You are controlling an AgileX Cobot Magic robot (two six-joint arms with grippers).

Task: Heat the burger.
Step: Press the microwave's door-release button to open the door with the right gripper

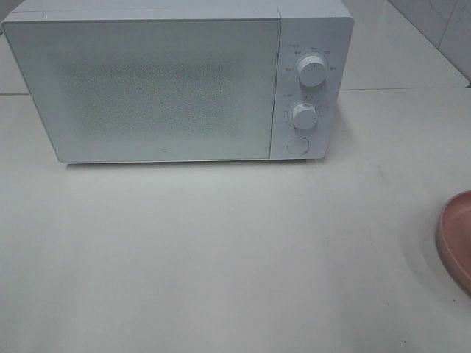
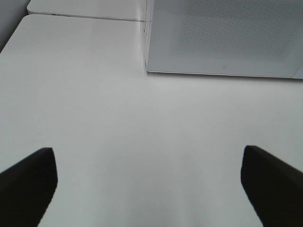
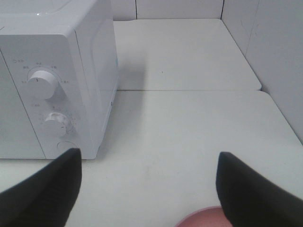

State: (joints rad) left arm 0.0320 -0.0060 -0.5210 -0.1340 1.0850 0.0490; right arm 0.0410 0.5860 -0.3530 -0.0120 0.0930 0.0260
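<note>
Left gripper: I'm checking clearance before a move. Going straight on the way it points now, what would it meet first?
Nothing lies between the open left gripper and the microwave. It seems angled down, so likely the bare table first; if nearly level, the microwave's closed door. Depth is unclear.

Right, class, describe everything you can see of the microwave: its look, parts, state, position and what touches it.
The microwave is a white box that looks like glossy plastic, standing upright at the back of the white table. Its wide door, with a dotted mesh window, is closed. The panel at the right end in the high view carries an upper dial, a lower dial and a round button below, all white. Only the table touches it.
</note>
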